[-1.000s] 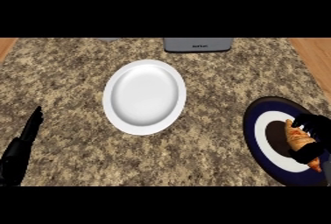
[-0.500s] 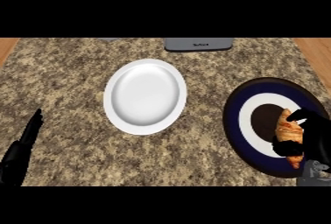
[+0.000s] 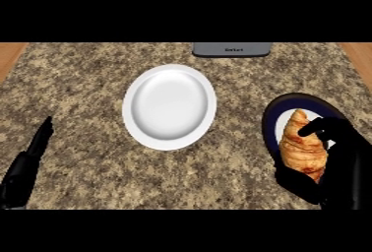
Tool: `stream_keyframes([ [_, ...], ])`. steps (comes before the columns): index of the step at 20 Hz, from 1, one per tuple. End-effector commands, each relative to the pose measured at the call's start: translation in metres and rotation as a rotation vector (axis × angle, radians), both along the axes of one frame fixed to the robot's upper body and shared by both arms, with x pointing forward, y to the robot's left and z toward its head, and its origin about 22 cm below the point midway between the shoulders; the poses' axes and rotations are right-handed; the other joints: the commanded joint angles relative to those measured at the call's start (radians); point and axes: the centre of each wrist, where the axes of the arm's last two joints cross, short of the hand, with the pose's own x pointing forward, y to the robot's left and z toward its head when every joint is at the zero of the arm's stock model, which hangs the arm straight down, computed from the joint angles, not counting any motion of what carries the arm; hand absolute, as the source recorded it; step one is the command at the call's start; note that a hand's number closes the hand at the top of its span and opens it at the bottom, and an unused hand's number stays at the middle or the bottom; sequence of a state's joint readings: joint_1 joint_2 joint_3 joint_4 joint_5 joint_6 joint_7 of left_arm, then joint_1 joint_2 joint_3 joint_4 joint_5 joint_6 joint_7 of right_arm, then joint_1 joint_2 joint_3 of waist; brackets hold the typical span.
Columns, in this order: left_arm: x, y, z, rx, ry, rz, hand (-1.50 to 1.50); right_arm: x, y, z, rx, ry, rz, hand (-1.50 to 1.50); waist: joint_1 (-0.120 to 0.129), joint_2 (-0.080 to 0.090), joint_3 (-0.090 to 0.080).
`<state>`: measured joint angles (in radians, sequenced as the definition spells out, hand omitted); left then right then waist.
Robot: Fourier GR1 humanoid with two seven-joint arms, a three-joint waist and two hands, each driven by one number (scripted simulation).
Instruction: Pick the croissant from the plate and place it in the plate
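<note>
A golden-brown croissant (image 3: pixel 301 146) is at the right, over the dark blue plate (image 3: pixel 273 118) with a white ring round a dark brown centre. My right hand (image 3: pixel 341 167) is curled round the croissant from the right and below, thumb under it and a finger over its upper side. The hand and croissant hide much of the blue plate. A bare white plate (image 3: pixel 170 106) lies on the counter at centre-left. My left hand (image 3: pixel 25 165) shows at the lower left edge, fingers straight and pointing up, holding nothing.
The counter top is speckled granite (image 3: pixel 87 74) with wooden strips at both far corners. A grey appliance (image 3: pixel 232 48) sits at the back edge, just behind the white plate.
The right hand has curled round the croissant and the croissant now shows larger and further left over the blue plate. The left hand has stayed put.
</note>
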<state>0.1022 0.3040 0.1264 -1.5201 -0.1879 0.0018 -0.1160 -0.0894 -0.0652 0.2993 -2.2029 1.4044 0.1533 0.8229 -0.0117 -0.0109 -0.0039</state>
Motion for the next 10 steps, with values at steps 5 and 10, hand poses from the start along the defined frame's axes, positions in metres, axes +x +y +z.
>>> stream_keyframes([
  [5,0.016,-0.008,0.005,-0.024,0.011,-0.026,0.00,-0.014,0.091,0.043,-0.003,-0.059,0.160,1.50,0.023,0.010,0.002],
  [10,0.011,-0.005,0.006,0.001,-0.015,-0.037,0.00,0.042,0.129,0.038,0.060,-0.034,0.161,1.50,0.039,0.013,0.003],
])
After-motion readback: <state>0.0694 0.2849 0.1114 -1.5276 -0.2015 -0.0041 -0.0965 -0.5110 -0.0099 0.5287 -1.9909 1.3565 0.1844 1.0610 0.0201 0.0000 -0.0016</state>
